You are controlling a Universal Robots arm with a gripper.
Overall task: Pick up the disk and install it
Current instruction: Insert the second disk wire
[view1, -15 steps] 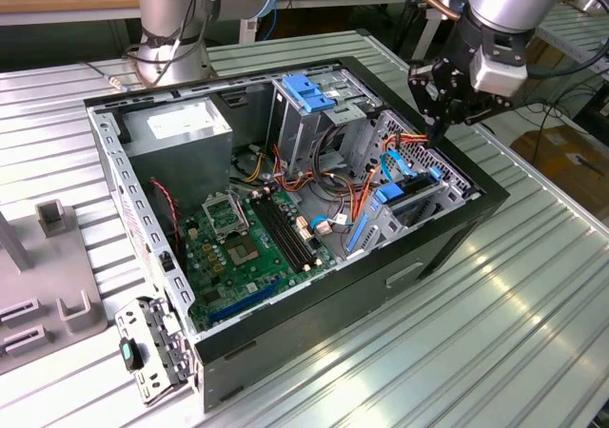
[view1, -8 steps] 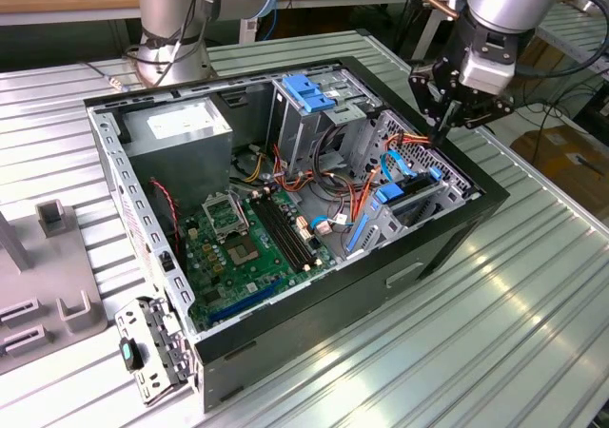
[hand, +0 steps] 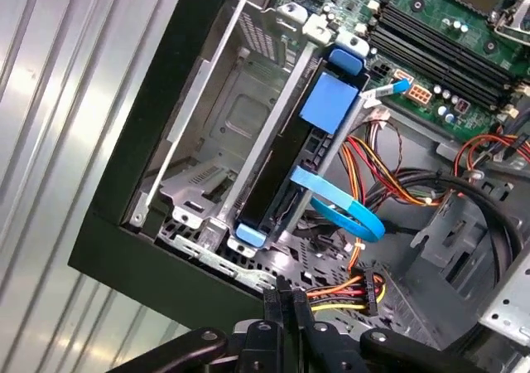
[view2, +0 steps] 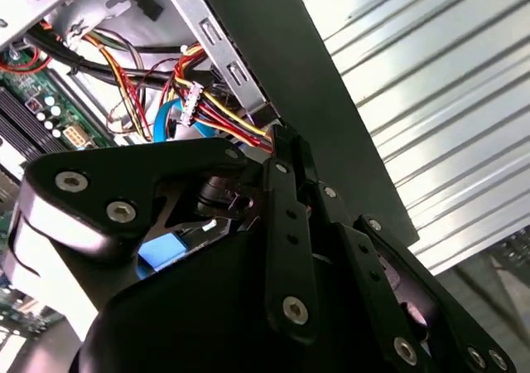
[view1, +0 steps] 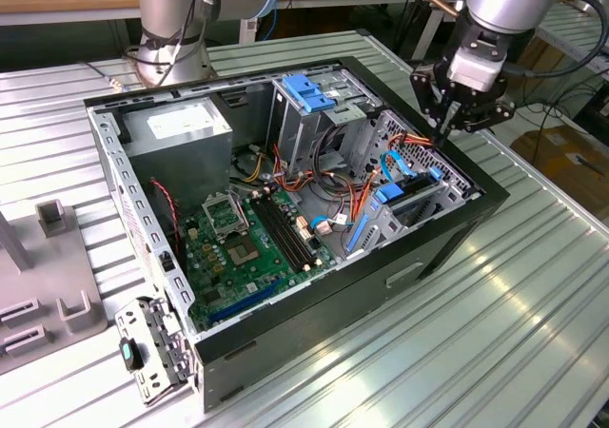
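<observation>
The disk (hand: 277,170) stands on edge in the drive cage at the corner of the open computer case (view1: 447,233), with blue frame ends showing at both ends and a blue tab on its side. In the exterior view the disk (view1: 409,200) lies low on the case's right side. A blue ribbon cable (hand: 348,215) curves away from it. My gripper (view1: 443,141) hangs just above the case's right wall, over the orange and yellow wires. Its fingers are closed on something thin, apparently the wires, in both wrist views (hand: 284,297) (view2: 281,141).
Inside the case lie a green motherboard (view1: 247,243), a grey power supply box (view1: 181,128) and a cage with a blue latch (view1: 309,90). Grey fixtures (view1: 57,257) and a metal bracket (view1: 152,347) sit on the ribbed table (view1: 495,333). Another arm's base (view1: 176,29) stands behind.
</observation>
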